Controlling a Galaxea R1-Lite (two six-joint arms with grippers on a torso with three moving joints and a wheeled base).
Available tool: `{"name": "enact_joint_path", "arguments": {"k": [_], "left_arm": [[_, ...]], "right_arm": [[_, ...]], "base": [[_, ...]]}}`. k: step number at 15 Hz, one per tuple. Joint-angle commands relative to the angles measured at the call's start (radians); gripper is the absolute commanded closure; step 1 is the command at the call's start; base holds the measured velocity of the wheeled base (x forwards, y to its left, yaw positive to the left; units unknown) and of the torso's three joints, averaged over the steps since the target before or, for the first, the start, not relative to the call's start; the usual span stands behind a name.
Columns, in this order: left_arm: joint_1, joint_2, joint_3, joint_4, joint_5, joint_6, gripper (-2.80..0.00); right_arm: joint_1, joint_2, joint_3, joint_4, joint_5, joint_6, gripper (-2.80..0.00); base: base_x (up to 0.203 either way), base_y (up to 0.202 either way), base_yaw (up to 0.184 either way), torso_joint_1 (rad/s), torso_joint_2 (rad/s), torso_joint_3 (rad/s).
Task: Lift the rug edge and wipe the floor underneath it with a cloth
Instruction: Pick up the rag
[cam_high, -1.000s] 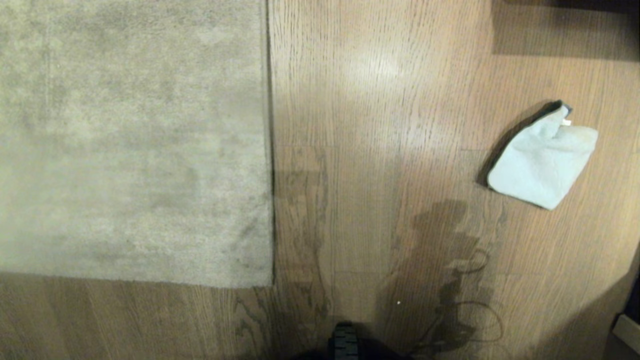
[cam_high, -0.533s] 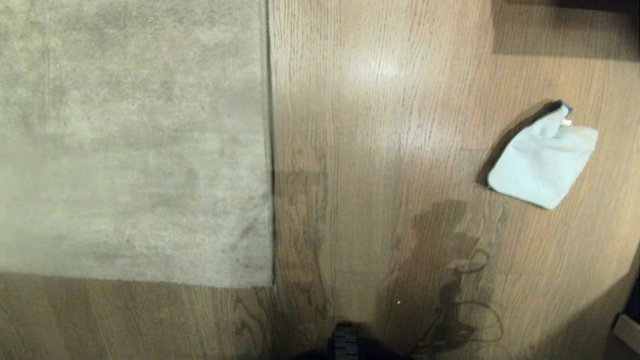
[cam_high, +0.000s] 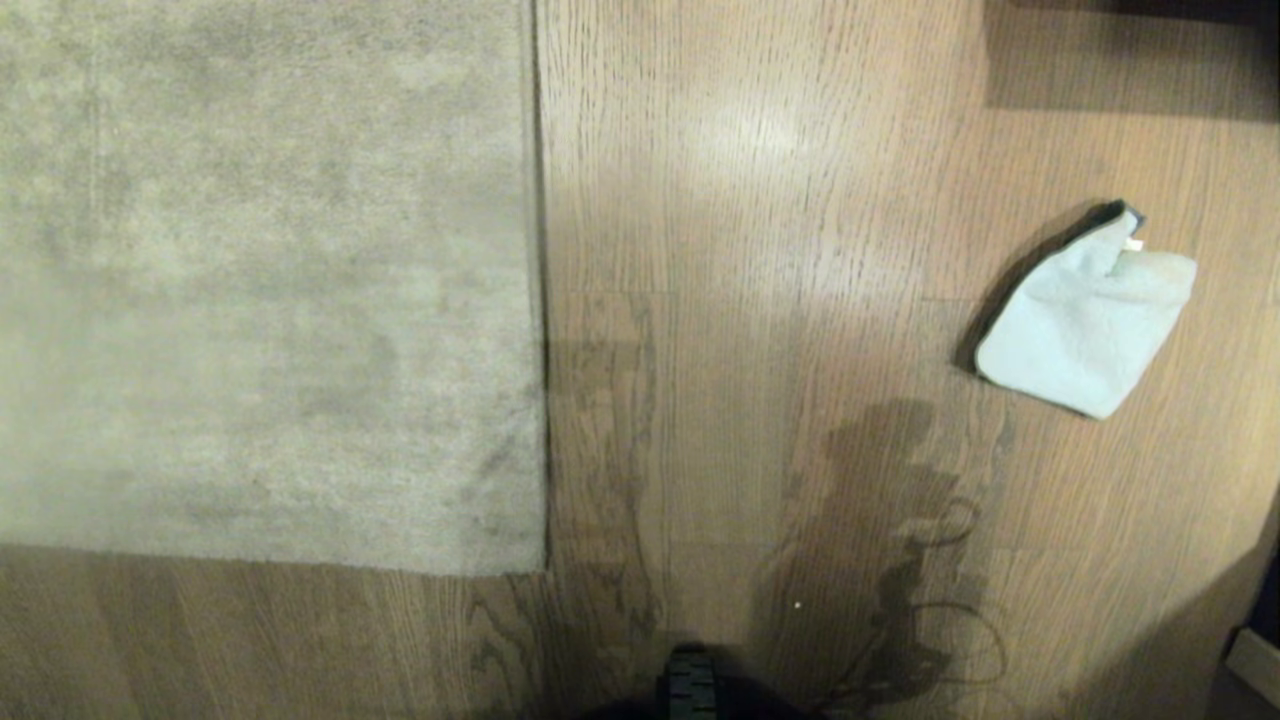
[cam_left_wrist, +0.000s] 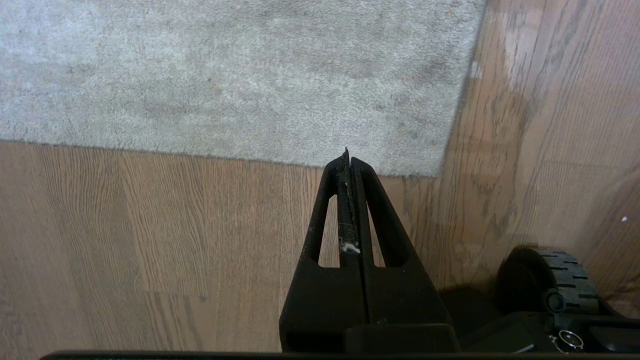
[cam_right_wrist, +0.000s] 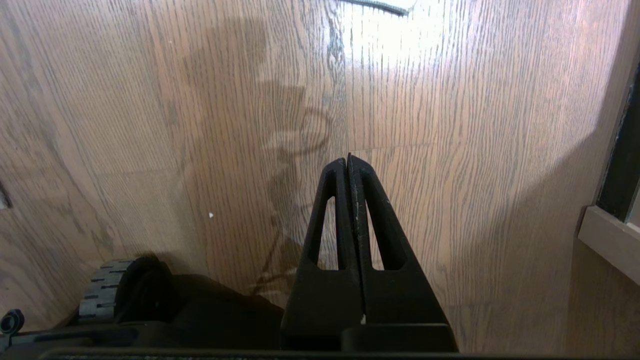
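Both grippers, left gripper (cam_left_wrist: 348, 155) and right gripper (cam_right_wrist: 348, 159), hang clenched and empty, nothing begun; next, fetch the cloth (cam_high: 1085, 325) lying well apart from the rug edge (cam_high: 540, 300)

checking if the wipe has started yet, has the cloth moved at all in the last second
No. The cloth lies in the same spot on the wooden floor, just as far right of the rug edge as before.

The grey-beige rug edge (cam_high: 540, 300) lies flat on the floor (cam_high: 720, 300), light brown oak planks with a sheen, its corner nearest the robot. The pale blue-white cloth (cam_high: 1085, 325) lies crumpled, well apart to the right.
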Motion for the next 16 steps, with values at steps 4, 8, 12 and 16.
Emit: {"name": "enact_joint_path", "arguments": {"k": [4, 8, 12, 16], "left_arm": [[0.0, 0.002, 0.0, -0.001, 0.0, 0.0, 0.0], [0.0, 0.002, 0.0, -0.001, 0.0, 0.0, 0.0], [0.0, 0.002, 0.0, -0.001, 0.0, 0.0, 0.0], [0.0, 0.002, 0.0, -0.001, 0.0, 0.001, 0.0]], "right_arm": [[0.0, 0.055, -0.002, 0.001, 0.039, -0.087, 0.0], [0.027, 0.331, -0.134, -0.033, 0.107, -0.078, 0.0], [0.056, 0.721, -0.235, -0.225, 0.124, -0.074, 0.0], [0.061, 1.095, -0.269, -0.601, 0.132, -0.063, -2.8]], "base": [[0.0, 0.0, 0.0, 0.0, 0.0, 0.0], [0.0, 0.0, 0.0, 0.0, 0.0, 0.0], [0.0, 0.0, 0.0, 0.0, 0.0, 0.0], [0.0, 0.0, 0.0, 0.0, 0.0, 0.0]]}}
